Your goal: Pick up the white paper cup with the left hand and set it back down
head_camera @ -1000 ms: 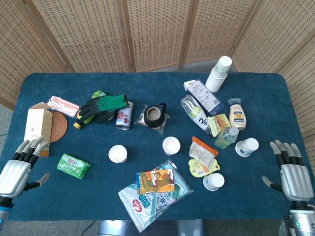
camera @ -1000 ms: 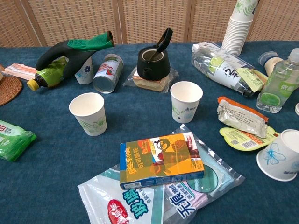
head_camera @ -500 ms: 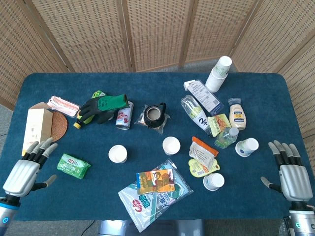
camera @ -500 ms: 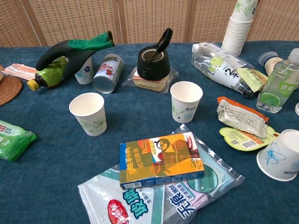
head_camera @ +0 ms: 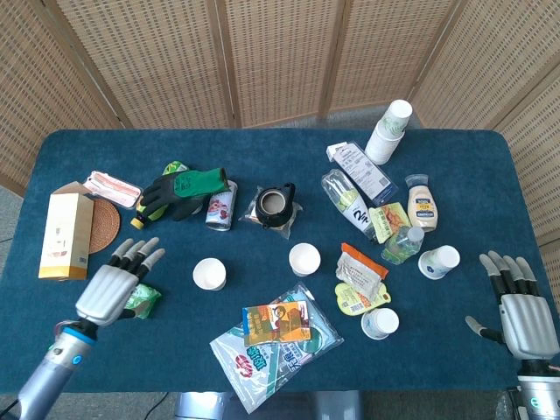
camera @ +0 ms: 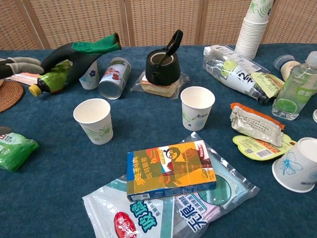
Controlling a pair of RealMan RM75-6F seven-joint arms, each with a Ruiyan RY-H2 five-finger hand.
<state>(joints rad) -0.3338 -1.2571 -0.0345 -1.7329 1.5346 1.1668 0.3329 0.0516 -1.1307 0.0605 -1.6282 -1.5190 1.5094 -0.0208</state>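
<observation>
Two upright white paper cups stand mid-table: one to the left [head_camera: 209, 274] [camera: 93, 120], one further right [head_camera: 304, 259] [camera: 197, 108]. My left hand [head_camera: 118, 282] hovers over the table left of the left cup, fingers spread and holding nothing. It partly covers a green packet [head_camera: 143, 300]. In the chest view only its fingertips [camera: 19, 65] show, at the left edge. My right hand [head_camera: 522, 306] sits open at the table's right edge, far from both cups.
Behind the left cup lie a green-and-black glove [head_camera: 182, 190], a bottle [camera: 51, 78] and a can [head_camera: 220, 207]. A black teapot [head_camera: 275, 204] stands mid-table. A snack box on plastic bags [head_camera: 276, 323] lies in front. More cups, bottles and packets crowd the right side.
My left hand has moved right and further onto the table, from the left edge to above the green packet, closer to the left cup. The right hand has barely shifted.
</observation>
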